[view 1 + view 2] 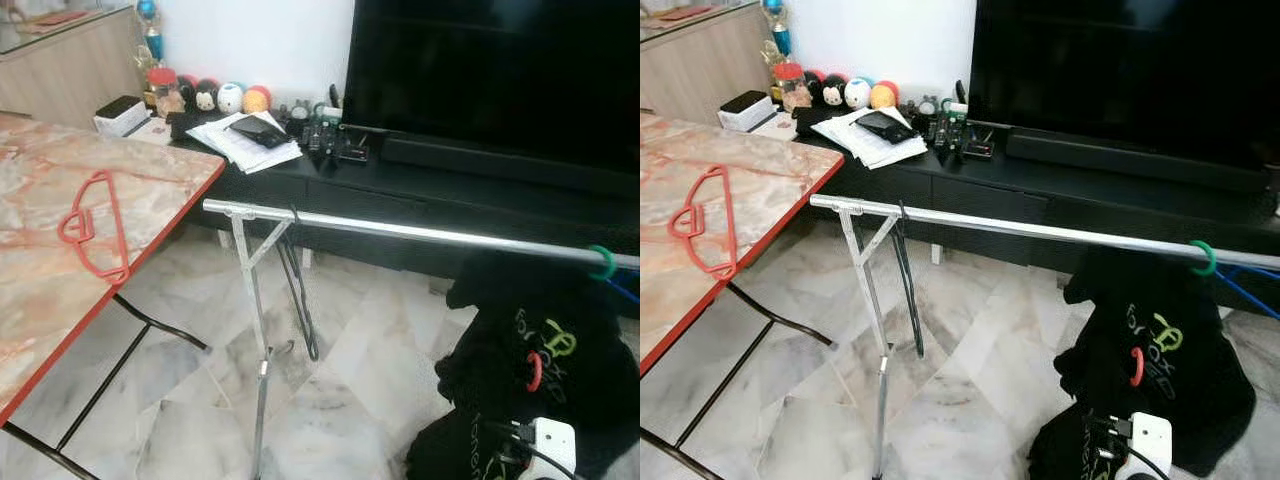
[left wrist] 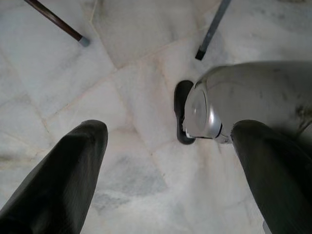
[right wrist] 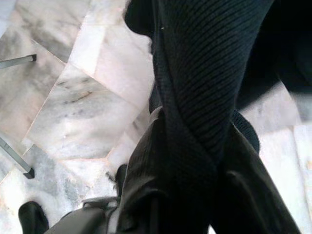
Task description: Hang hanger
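A red hanger (image 1: 92,228) lies flat on the marble-topped table (image 1: 160,170) at my left. The silver rail (image 1: 420,232) of a clothes rack runs across in front of me. A black hanger (image 1: 298,290) hangs near its left end, and a green hook (image 1: 603,262) near its right end carries a black garment (image 1: 540,350). My left gripper (image 2: 168,131) hangs low over the floor, fingers (image 2: 73,165) wide apart with nothing between them. In the right wrist view, my right gripper (image 3: 195,122) points down at the floor with its dark fingers closed on black cloth.
A black TV console (image 1: 420,180) with a large television (image 1: 500,70) stands behind the rack, cluttered with papers and small toys. The rack's leg (image 1: 258,330) stands on the marble floor. The white device (image 1: 548,445) with cables by the garment is part of my right gripper. My own foot (image 2: 187,112) shows below the left gripper.
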### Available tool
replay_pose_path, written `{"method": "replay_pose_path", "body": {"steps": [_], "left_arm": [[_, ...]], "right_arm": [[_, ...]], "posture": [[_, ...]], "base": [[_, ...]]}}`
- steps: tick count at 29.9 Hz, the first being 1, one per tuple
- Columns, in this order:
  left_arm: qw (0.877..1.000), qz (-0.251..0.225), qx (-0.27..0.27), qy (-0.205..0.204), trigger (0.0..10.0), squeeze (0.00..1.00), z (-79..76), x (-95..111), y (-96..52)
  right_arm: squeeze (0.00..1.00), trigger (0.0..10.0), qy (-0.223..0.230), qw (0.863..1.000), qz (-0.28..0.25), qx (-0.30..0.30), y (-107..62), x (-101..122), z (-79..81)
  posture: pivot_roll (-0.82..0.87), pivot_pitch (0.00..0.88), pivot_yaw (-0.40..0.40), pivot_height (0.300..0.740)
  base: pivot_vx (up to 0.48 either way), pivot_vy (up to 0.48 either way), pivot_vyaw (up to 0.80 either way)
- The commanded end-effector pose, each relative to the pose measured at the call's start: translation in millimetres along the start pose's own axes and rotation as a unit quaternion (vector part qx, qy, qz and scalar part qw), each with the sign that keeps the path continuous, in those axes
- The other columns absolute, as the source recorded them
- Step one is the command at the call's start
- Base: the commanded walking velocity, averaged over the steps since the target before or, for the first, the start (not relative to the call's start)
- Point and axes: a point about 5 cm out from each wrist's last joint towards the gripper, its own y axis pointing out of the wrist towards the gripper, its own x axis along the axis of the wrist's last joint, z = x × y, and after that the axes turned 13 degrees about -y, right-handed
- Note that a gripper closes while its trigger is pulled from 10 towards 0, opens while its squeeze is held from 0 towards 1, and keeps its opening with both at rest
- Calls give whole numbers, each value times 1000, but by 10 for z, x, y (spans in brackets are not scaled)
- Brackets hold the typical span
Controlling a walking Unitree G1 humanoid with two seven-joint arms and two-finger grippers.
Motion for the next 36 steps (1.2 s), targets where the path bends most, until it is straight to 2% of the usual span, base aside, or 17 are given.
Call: {"method": "replay_pose_path", "body": {"steps": [1, 36], "left_arm": [[1000, 8, -3, -2, 10000, 0, -16, -33, -6], [1000, 3, -2, -12, 10000, 0, -28, -14, 3]], "right_arm": [[0, 10000, 2, 1000, -6, -10, -3, 22, -50], [0, 10000, 10, 1000, -7, -13, 6, 40, -50]], "posture": [[20, 0, -47, 740], [20, 0, -49, 740]], "base": [[-311, 0, 0], [-320, 0, 0]]}}
